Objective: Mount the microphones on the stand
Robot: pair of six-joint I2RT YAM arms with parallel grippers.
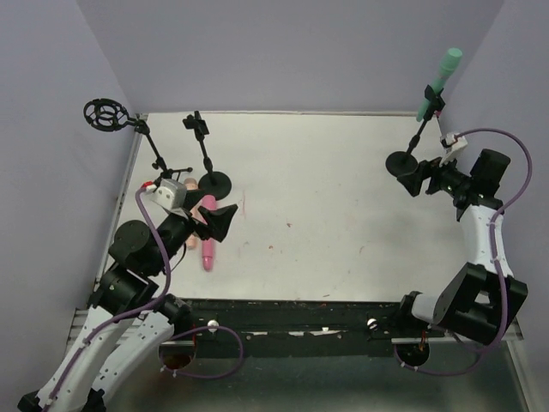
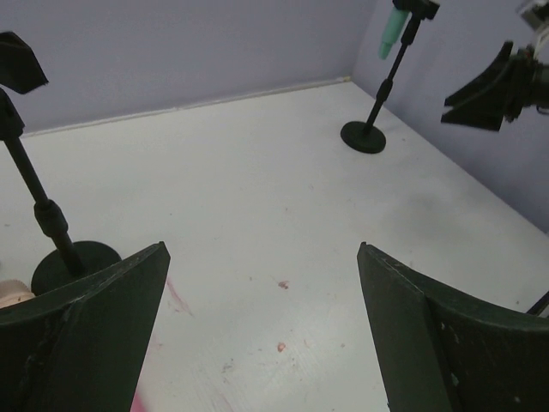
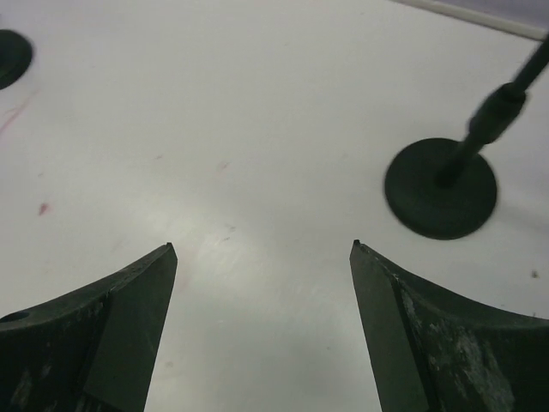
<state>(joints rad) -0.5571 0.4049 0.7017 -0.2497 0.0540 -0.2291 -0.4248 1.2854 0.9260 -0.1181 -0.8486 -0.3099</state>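
Note:
A mint green microphone (image 1: 439,81) sits tilted in the clip of the right stand (image 1: 401,163), and shows in the left wrist view as the green microphone (image 2: 392,30) above that stand's base (image 2: 363,137). My right gripper (image 1: 418,180) is open just beside this base (image 3: 440,187), with nothing between its fingers (image 3: 111,335). The pink microphone (image 1: 208,239) lies on the table at the left. A pale peach microphone (image 1: 185,184) lies partly hidden behind my left arm. My left gripper (image 1: 226,223) hangs open and empty above the pink one.
An empty stand (image 1: 214,183) with a clip (image 1: 196,123) stands at the back left, its base (image 2: 75,262) near my left fingers. A second stand with a round ring mount (image 1: 105,114) leans at the far left corner. Purple walls close three sides.

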